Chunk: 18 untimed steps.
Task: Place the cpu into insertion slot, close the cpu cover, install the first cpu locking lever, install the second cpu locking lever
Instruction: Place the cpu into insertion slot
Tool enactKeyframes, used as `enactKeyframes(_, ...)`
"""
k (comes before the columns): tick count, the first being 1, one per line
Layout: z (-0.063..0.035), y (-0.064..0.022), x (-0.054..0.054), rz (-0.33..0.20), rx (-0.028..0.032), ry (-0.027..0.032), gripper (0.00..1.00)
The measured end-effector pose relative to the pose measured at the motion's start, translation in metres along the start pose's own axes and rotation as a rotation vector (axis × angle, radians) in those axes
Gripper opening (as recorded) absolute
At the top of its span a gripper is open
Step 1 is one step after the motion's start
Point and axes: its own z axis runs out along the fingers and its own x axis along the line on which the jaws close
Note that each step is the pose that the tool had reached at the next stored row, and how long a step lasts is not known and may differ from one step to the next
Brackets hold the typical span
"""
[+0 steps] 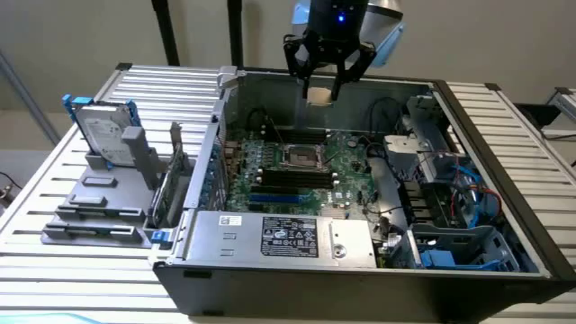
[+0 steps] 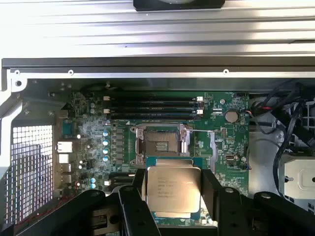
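Wrist view is giving us the cpu point(image 2: 173, 189) pinched flat between the two black fingers point(image 2: 134, 201) of the claw point(image 2: 173, 173), label side facing the camera, jaws standing wide on its opposite edges. Exterior view is showing the claw point(image 1: 322, 92) hanging high over the back of the open computer case point(image 1: 360, 290), well above the green motherboard point(image 1: 347, 169), so the chip is in the air and not yet seated. The insertion slot point(image 2: 160, 142) is lying open just beside the long black memory slots point(image 2: 152, 105); the exterior view is placing that insertion slot point(image 1: 301, 156) mid-board. Doing this well, I'd judge, is calling for the chip squared to the socket's rim, held level and lowered gently rather than pushed, since a tilted corner could be catching the contacts. Crowding the route are the case's back wall and a silvery frame at the socket's edge; whether that is the cpu cover I cannot tell. Loose cables point(image 1: 473, 185) are lying on the exterior view's right. A hard drive point(image 1: 104, 128) is standing on the slatted bench point(image 1: 90, 277), well apart.
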Motion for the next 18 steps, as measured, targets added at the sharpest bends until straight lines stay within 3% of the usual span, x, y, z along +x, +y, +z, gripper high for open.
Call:
enactKeyframes(14,0.0,0.0,0.0003,0.0,0.0001,0.0,0.55)
enactKeyframes(18,0.0034,0.0029,0.0065,0.0,0.0004,-0.0044,0.55)
